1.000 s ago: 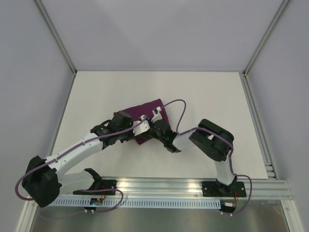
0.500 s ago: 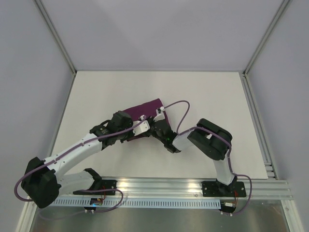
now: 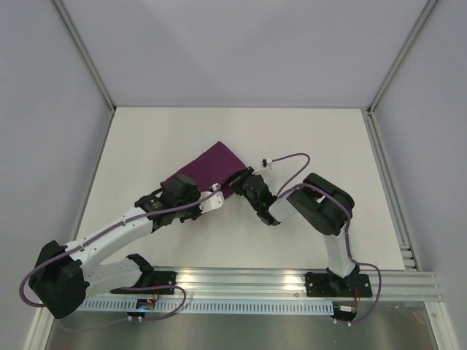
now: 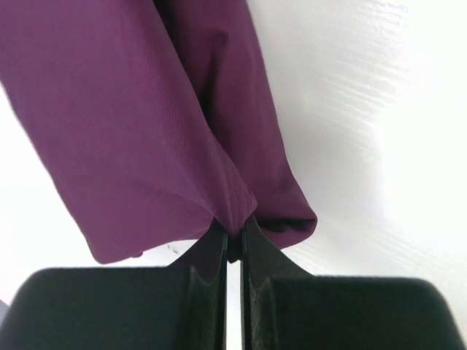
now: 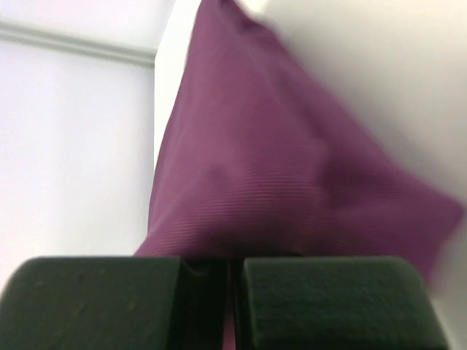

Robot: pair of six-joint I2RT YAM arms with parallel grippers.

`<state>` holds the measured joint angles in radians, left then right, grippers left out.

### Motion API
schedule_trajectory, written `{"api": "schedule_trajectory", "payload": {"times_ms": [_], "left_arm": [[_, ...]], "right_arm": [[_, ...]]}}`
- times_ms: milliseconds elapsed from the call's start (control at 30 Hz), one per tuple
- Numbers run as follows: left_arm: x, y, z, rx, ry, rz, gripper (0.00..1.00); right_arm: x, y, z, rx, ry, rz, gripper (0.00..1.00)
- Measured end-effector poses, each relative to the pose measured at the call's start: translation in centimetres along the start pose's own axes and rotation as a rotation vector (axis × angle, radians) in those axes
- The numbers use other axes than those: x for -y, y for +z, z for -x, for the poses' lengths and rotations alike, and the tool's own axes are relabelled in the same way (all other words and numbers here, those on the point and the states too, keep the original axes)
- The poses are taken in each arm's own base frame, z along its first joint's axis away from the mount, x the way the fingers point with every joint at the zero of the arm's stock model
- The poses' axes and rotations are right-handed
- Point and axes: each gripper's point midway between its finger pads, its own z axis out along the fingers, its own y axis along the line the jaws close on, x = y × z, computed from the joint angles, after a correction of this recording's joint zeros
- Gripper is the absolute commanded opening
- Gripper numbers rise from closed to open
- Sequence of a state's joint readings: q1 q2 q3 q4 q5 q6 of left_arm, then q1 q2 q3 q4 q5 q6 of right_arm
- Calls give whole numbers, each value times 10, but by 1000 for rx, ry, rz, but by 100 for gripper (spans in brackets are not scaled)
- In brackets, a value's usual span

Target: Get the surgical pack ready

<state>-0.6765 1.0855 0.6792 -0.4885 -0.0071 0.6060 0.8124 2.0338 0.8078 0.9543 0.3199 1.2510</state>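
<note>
The surgical pack is a plum-purple fabric bundle, folded, near the middle of the white table. My left gripper is shut on its near edge; in the left wrist view the fabric bunches into a pinch between the jaws. My right gripper is shut on the pack's right edge; in the right wrist view the purple cloth rises from between the closed jaws and is lifted into a peak.
The white table stretches around the pack, with grey walls behind and at both sides. An aluminium rail with the arm bases runs along the near edge. A rail borders the right side.
The pack has opened out from a compact bundle toward the far left, showing more purple. The right gripper has moved right and away, the left gripper has drawn back slightly.
</note>
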Motion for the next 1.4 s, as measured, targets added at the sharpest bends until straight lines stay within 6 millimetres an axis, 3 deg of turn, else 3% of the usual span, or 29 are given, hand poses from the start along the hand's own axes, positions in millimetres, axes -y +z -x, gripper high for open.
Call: {"api": "schedule_trajectory", "payload": {"times_ms": [133,400,467,700,767,867,967,1000,1033,1100,1267,1400], "left_arm": [[8,4,-9,-18,18,-19,0],[12,7,-13,-18,32,-29,0],[14,7,-14,-20,32,-36,10],[24,6,-18,-32,34,-85,26],[28,5,-20,-46,32,-110,38],[36,2,-22,-68,27,-168,50],[47,-9,-22,-85,24,-242,60],[49,-13,-21,-86,20,-263,61],[53,-18,-20,-87,19,-293,62],[59,-30,-14,-80,14,-344,62],[47,-59,15,22,-13,-315,59],[17,-59,31,49,-62,-179,54]], "right_arm": [[13,3,27,78,10,-30,1],[25,-6,46,116,16,-42,1],[27,-9,51,111,5,-47,1],[22,-44,52,-28,-113,-128,5],[17,-58,53,-68,-151,-161,7],[9,-77,57,-102,-188,-188,16],[9,-92,58,-132,-207,-221,36],[9,-96,57,-145,-210,-226,52],[8,-98,56,-158,-209,-229,59],[10,-102,51,-187,-218,-235,68],[8,-95,46,-224,-229,-250,70],[6,-69,39,-237,-232,-251,64]]}}
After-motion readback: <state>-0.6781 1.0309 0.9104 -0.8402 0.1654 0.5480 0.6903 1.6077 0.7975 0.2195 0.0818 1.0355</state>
